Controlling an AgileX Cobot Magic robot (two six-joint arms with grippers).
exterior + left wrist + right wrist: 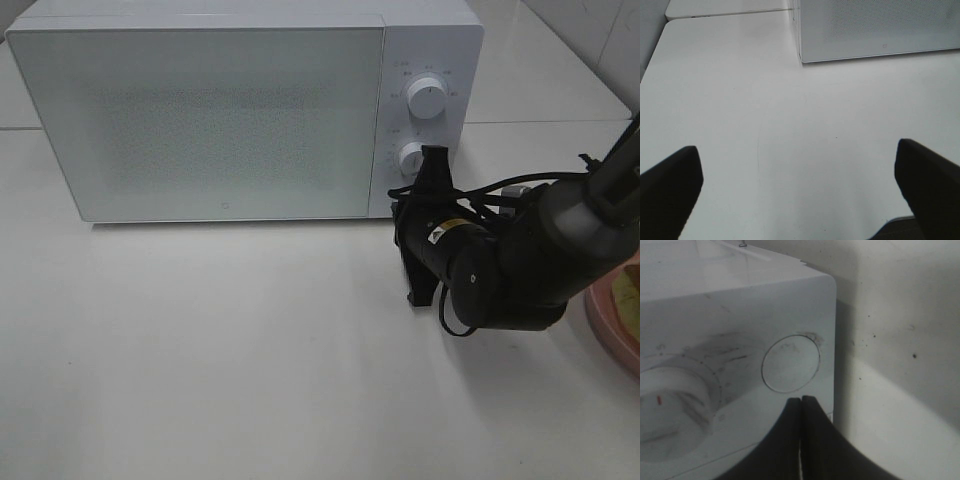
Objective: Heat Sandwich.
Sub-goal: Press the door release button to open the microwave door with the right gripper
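Closest in, the white table spreads bare and bright across the front. The left gripper does not show in the high view at all. Its own wrist camera has it hanging above the tabletop, its two dark fingers spread wide with nothing between them and a corner of the microwave ahead of it.

Moving back, here's the right arm, a bulky black shape reaching in from the right edge. Tucked by it at the very edge of the high view is the pink plate, only a curve of its rim showing. On it sits a thin yellow-tan sliver, which looks like the edge of the sandwich. It is mostly cut off by the frame, so there's little more to say about it.

Now the right gripper: it points straight at the control panel of the white microwave, low on the right side. Its wrist camera shows the fingers pressed flat against each other, no gap, gripping nothing. Their tip is just below a round button set flush in the panel. Whether they actually touch the panel can't be made out. Beside that button is a dial with a small red mark.

Farthest back, the microwave's frosted door is shut, and nothing shows through it. The lower knob is just beside the gripper, with the upper knob above it.
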